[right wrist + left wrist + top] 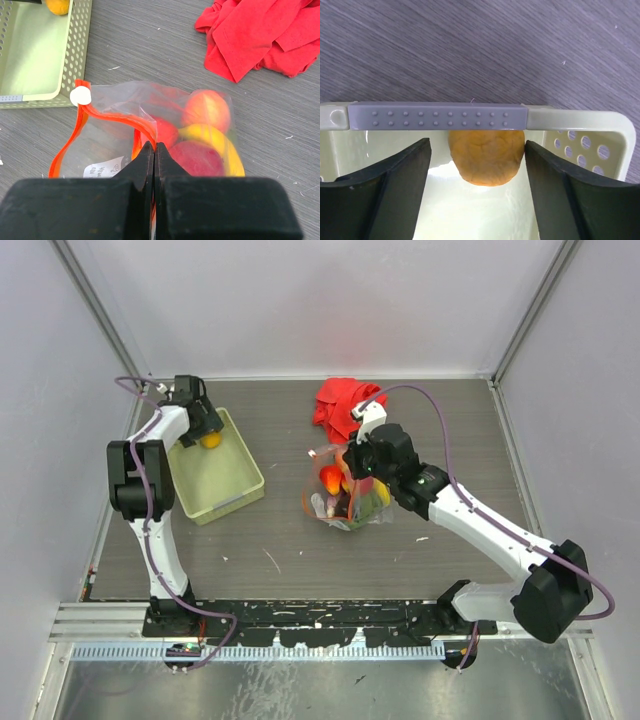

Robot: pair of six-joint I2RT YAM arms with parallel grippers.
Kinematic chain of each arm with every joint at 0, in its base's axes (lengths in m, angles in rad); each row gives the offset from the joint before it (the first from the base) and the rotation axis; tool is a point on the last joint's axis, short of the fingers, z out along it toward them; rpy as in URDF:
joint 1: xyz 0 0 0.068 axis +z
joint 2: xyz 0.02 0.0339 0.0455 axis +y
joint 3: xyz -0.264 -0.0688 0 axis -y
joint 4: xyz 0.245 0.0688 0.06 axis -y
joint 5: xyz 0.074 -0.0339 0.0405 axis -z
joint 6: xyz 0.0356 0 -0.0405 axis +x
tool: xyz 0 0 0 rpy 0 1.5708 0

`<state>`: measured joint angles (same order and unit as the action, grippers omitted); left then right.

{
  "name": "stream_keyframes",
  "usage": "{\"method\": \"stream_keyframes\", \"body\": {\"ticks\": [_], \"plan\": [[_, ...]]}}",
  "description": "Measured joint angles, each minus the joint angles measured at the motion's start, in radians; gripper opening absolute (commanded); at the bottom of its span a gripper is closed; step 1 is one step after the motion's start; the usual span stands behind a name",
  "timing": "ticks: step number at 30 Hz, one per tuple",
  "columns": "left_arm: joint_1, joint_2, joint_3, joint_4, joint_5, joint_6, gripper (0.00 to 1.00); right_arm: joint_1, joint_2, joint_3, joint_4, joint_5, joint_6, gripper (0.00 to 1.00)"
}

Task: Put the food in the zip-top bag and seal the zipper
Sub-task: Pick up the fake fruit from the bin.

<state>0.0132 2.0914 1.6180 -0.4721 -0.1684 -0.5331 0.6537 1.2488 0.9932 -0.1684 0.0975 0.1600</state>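
An orange piece of food (486,157) lies in the far corner of the pale green basket (580,120), against its rim. My left gripper (476,145) is open and straddles it: the right finger touches it and the left one stands apart. The clear zip-top bag (110,145) lies mid-table with a yellow banana (215,137), a red piece (197,157) and a peach-coloured piece (207,107) inside. My right gripper (155,147) is shut on the bag's red-orange zipper (115,117) and holds the mouth up. A white slider (80,96) sits at the strip's far end.
A crumpled red cloth (340,400) lies at the back, just behind the bag (345,495). The basket (215,475) stands at the left, its near rim close to the bag's mouth. Grey walls close in the table on three sides.
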Motion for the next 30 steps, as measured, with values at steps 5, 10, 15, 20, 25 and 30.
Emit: {"method": "stream_keyframes", "body": {"ticks": [5, 10, 15, 20, 25, 30], "plan": [[0.0, 0.004, 0.0, -0.01, 0.005, -0.001, 0.64, 0.0, 0.004, 0.0, 0.003, -0.008, 0.0, 0.0], [0.0, 0.007, 0.0, -0.011, 0.016, -0.003, 0.64, 0.0, 0.004, 0.0, 0.003, -0.013, 0.0, 0.01], [0.0, 0.014, 0.0, -0.011, 0.016, -0.003, 0.71, 0.0, 0.004, 0.0, 0.003, -0.014, 0.0, 0.01], [0.0, 0.036, 0.0, -0.014, 0.016, -0.003, 0.7, 0.0, 0.003, 0.0, 0.003, -0.014, 0.001, 0.0], [0.0, 0.048, 0.0, -0.019, 0.016, -0.001, 0.56, 0.0, 0.004, 0.0, 0.004, -0.014, 0.001, 0.0], [0.0, 0.045, -0.007, -0.014, 0.017, -0.002, 0.51, 0.0, 0.006, 0.0, 0.004, -0.014, 0.001, 0.01]]}}
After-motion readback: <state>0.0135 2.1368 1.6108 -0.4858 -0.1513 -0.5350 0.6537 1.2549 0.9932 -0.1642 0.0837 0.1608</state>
